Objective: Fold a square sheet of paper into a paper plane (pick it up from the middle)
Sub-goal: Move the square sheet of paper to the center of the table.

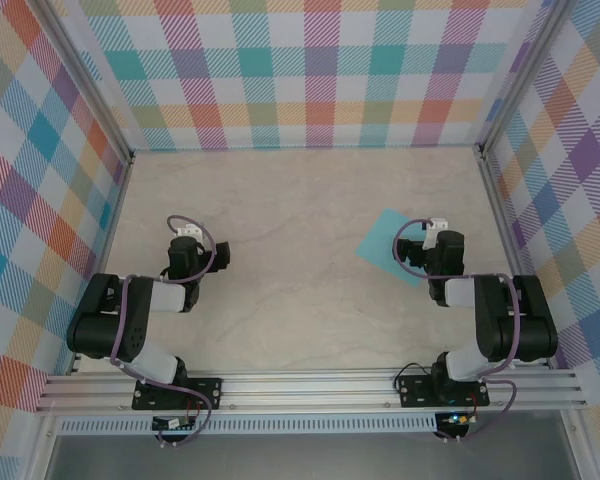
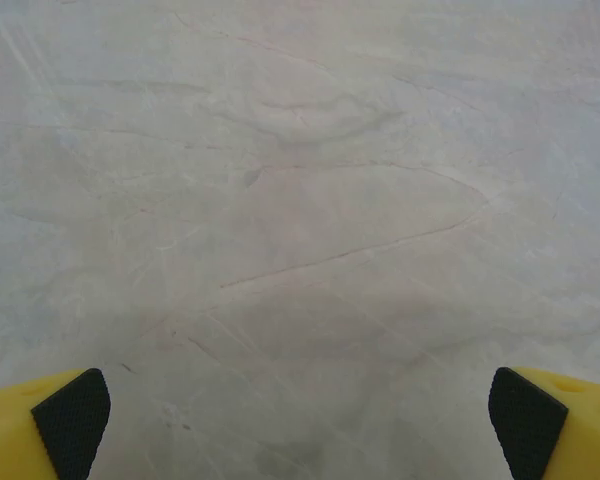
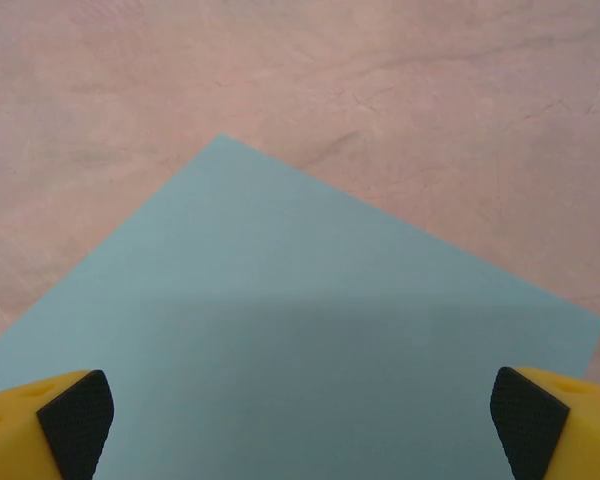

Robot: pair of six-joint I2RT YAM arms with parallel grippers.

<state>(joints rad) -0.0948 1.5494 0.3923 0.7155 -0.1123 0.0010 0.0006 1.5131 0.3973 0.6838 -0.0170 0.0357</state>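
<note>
Right tool (image 3: 300,440) is spread wide, with its pads (image 3: 75,420) at the two lower corners of its wrist view and nothing pinched between them. It hangs over the square sheet of paper (image 3: 310,330). Can't tell if the pads touch the paper yet.

Left tool (image 2: 300,440) is also spread, over bare bench (image 2: 300,200), well apart from the sheet. From above, the sheet sits on the right half of the bench, partly under the right wrist.

Step in hand, as I read it: pick the sheet up from the middle.
- Centre the tool on the sheet's middle, not the near edge, before going down.
- Come down straight and land both pads on paper.
- Close slowly so the thin sheet buckles up into a ridge to pinch. It'll likely skate on the smooth bench if pushed sideways.
- Line up the closing direction square to a diagonal, so the ridge lands on a symmetry line.

Orientation: the sheet lies flat, turned like a diamond, with one corner pointing away from the right tool toward the far wall. It's square, so there's no long axis, and no crease is visible.
</note>
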